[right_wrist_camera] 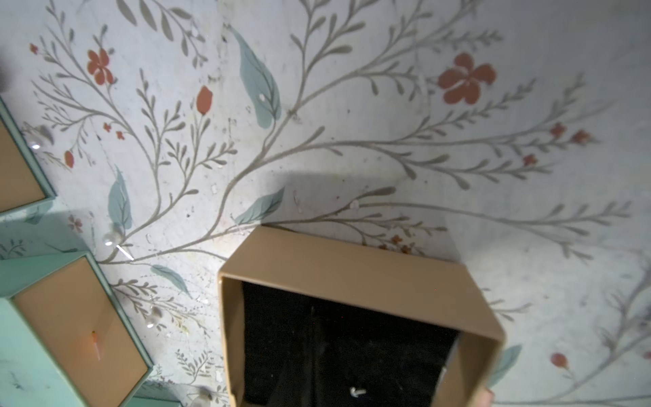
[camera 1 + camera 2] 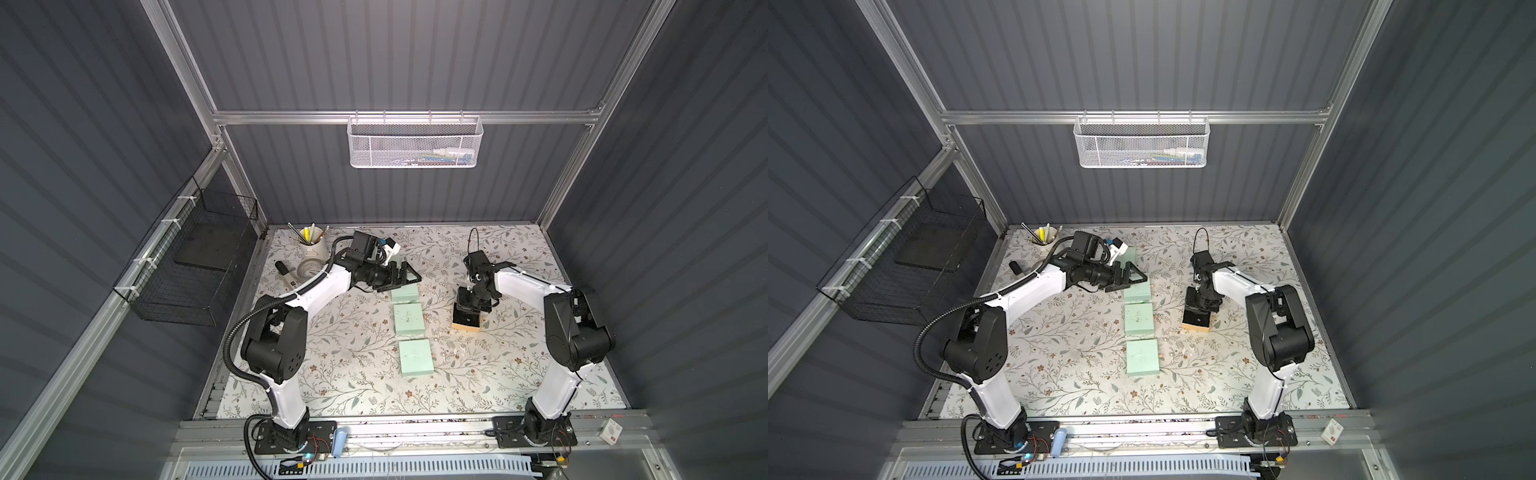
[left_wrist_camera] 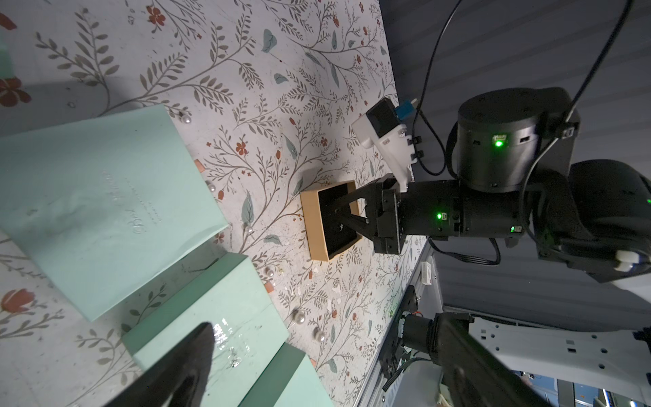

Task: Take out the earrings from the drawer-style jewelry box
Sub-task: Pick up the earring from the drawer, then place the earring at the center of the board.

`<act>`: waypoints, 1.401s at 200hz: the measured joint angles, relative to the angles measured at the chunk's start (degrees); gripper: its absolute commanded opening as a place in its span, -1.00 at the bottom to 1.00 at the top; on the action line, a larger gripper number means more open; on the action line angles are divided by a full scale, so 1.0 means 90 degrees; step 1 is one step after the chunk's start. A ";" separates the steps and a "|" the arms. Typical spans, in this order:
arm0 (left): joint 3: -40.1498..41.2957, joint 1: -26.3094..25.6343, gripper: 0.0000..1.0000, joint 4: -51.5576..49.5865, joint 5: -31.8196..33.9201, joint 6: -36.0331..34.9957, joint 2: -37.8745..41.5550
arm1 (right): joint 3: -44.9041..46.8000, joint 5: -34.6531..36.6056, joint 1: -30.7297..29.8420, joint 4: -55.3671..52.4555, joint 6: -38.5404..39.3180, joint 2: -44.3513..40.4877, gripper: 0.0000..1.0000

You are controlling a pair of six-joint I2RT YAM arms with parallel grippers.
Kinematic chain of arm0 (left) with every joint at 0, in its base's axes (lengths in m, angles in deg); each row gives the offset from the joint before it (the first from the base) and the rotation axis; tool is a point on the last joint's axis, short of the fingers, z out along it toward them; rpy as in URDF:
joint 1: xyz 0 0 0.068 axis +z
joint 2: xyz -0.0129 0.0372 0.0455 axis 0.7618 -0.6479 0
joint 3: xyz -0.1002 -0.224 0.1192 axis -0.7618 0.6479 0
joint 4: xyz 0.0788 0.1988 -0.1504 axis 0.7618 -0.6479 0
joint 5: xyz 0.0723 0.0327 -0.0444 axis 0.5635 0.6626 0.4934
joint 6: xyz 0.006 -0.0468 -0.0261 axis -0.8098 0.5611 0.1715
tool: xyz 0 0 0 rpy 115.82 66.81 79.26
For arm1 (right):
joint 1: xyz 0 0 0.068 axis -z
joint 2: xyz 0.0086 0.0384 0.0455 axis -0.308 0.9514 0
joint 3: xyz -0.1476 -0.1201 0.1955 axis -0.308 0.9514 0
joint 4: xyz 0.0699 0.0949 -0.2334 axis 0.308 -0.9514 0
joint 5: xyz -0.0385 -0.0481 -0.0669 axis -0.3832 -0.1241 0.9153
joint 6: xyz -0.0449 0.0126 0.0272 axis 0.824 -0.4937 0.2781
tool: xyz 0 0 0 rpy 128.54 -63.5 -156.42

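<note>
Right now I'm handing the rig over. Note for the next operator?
Left gripper: open, empty, over the far end of the mint boxes.
Right gripper: shut, down inside the tray at a white stud; can't confirm the grip.
Done: tray is out on the mat; several earrings lie loose beside the boxes.
To do: lift that stud out, set it on the mat, and check the tray for more.

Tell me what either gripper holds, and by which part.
Left gripper: open, nothing held. Right gripper: shut inside the tan drawer near a tiny white stud on its black lining; whether it pinches the stud, or where, cannot be told.
</note>
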 measured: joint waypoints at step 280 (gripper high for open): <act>0.0085 0.0000 0.99 0.0100 0.0172 0.0000 0.0002 | -0.2305 -0.0403 -0.0177 0.0231 -0.0243 0.1061 -1.00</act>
